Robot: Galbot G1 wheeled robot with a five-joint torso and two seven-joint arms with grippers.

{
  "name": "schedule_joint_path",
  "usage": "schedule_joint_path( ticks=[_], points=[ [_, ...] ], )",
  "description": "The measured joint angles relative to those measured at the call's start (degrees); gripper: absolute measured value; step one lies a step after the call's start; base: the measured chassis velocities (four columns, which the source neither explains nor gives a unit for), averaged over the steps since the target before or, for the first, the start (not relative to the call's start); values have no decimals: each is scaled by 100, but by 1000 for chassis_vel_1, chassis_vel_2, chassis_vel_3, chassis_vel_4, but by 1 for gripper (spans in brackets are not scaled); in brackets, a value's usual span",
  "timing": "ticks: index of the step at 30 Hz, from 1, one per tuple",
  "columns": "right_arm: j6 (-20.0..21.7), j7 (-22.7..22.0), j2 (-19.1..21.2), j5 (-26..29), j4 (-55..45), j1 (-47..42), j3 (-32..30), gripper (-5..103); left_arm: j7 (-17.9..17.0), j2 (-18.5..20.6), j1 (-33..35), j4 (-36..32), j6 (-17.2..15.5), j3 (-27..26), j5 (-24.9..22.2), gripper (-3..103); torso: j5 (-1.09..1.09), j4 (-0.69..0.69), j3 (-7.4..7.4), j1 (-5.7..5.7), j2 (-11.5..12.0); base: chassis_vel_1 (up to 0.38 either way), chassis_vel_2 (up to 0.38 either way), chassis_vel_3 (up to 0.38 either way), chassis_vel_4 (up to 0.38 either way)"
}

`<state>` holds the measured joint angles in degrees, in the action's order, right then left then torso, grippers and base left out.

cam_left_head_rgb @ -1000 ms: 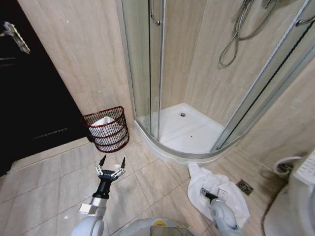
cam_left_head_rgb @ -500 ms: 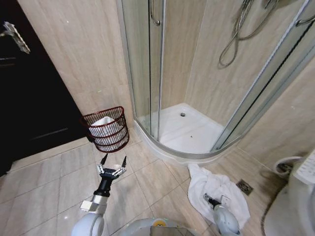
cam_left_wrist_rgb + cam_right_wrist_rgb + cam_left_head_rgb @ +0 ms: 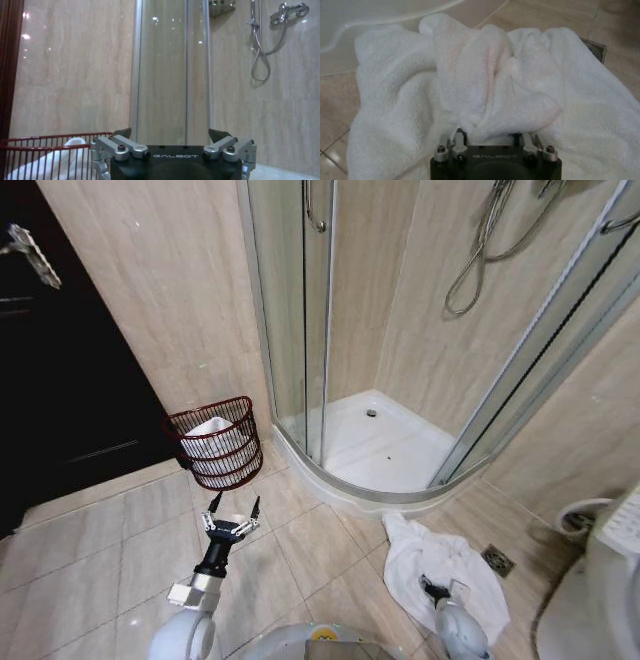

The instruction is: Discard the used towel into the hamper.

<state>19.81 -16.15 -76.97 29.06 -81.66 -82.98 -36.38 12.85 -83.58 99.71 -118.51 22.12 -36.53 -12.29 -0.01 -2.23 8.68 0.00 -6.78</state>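
Jaws of my right gripper are closing on a fold of the white towel; left gripper hangs spread near the hamper. I worry the trailing cloth could snag its rim.

Head cam high, facing down; R wrist close over towel, shared w/ head.

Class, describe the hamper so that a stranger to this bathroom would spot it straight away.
Start at the glass shower cabin and look to its left, where the tiled wall meets the dark door. There on the floor stands the hamper, beyond the left gripper. It is the one round, reddish-brown wire basket, with white cloth already inside.
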Motion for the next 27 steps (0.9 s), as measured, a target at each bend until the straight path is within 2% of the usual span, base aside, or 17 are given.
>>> schedule_joint_path(
  ticks=[3,8,10,12,15,16,17,18,19,20,23,24,26,27],
  points=[
    [-55,14,7,11,44,11,-2,39,-15,-15,-20,-37,-49,55,42,100,0,0,0,0,0,0,0,0,0],
    [-111,47,19,41,68,9,-2,28,-27,-20,-27,-64,-75,69,64,100,0,0,0,0,0,0,0,0,0],
    [-274,66,20,44,113,6,7,22,-29,-30,-26,-76,-79,74,79,100,1,0,0,0,0,0,0,0,0],
    [-428,76,20,-11,141,-7,25,22,-30,-37,-24,-81,-79,78,85,100,2,0,0,0,0,0,0,0,0],
    [-1092,194,-14,-452,180,-108,52,19,-34,-73,-17,-107,-79,100,115,100,4,1,1,0,0,0,0,0,0],
    [-1092,194,-14,-452,180,-108,52,19,-34,-73,-17,-107,-79,100,115,100,4,1,1,0,0,0,0,0,0],
    [-1344,200,-40,-609,184,-131,53,19,-34,-83,-15,-114,-79,108,125,100,4,1,1,0,0,0,0,0,0],
    [-1657,198,-67,-803,195,-152,53,19,-35,-92,-12,-124,-78,118,137,100,5,1,1,0,0,0,0,0,0],
    [-2206,133,-109,-1141,233,-179,53,19,-35,-105,-6,-132,-75,130,154,100,4,0,1,0,0,0,0,0,0],
    [-2206,133,-109,-1141,233,-179,53,19,-35,-105,-6,-132,-75,130,154,100,4,0,1,0,0,0,0,0,0],
    [-3344,-146,-187,-2015,260,-306,23,19,-35,-129,8,-148,-63,183,211,100,2,-1,1,0,0,0,0,0,0],
    [-3344,-146,-187,-2015,260,-306,23,19,-35,-129,8,-148,-63,183,211,100,2,-1,1,0,0,0,0,0,0],
    [-3801,-316,-222,-2432,139,-446,-53,19,-35,-144,20,-160,-59,237,244,100,3,0,1,0,0,0,0,0,0],
    [-3801,-316,-222,-2432,139,-446,-53,19,-35,-144,20,-160,-59,237,244,100,3,0,1,0,0,0,0,0,0]
  ],
)
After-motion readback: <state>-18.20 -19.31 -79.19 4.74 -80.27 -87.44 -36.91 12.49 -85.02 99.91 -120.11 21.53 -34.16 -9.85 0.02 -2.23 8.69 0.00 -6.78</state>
